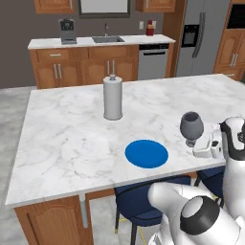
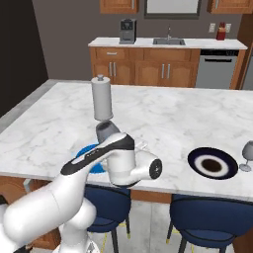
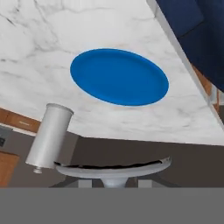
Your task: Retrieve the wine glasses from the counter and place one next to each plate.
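**One glass down, one to go**

Slimmer wine glass (image 2: 246, 157) already stands beside the navy plate (image 2: 213, 163). The hand (image 1: 206, 143) is clamped partway shut around the darker glass (image 1: 192, 126), just beside the blue plate (image 1: 146, 153) near the tabletop's (image 1: 67, 139) front edge, not released yet.

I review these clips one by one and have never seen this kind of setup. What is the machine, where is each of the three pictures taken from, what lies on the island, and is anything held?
It is a white robot arm on a driving base in a rendered kitchen. Two pictures come from cameras on the base, behind the arm to its left and right; the third looks along the hand and is rolled over, so the room appears upside down.

On the marble counter lie a blue plate, a tall grey cylinder with a knob, and a navy plate with a slim wine glass beside it. The gripper holds the darker wine glass by its stem, just right of the blue plate.
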You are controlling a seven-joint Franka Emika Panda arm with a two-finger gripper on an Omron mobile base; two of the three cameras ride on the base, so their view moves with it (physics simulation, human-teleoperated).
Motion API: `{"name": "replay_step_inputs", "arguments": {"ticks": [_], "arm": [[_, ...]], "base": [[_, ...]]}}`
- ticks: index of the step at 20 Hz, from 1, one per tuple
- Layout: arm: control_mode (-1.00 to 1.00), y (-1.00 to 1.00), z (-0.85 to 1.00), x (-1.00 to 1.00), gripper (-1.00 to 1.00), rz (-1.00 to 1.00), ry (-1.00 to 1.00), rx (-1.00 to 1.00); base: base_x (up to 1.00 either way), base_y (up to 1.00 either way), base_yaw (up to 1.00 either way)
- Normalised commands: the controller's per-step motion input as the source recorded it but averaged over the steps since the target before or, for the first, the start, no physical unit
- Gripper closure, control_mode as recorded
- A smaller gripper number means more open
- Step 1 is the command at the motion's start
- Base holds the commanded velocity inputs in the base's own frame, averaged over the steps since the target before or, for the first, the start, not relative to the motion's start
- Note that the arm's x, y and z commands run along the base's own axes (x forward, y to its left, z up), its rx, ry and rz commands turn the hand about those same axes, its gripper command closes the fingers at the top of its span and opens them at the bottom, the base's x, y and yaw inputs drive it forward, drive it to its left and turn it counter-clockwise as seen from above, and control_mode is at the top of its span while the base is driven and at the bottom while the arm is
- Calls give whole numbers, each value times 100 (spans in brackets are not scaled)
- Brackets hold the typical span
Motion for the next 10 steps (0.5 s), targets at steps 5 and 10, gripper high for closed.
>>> {"name": "replay_step_inputs", "arguments": {"ticks": [5, 10], "arm": [[-100, -9, -34, 48, 100, 15, 21, -1], [-100, -27, -32, 19, 100, 21, 14, 0]], "base": [[0, 0, 0], [0, 0, 0]]}}
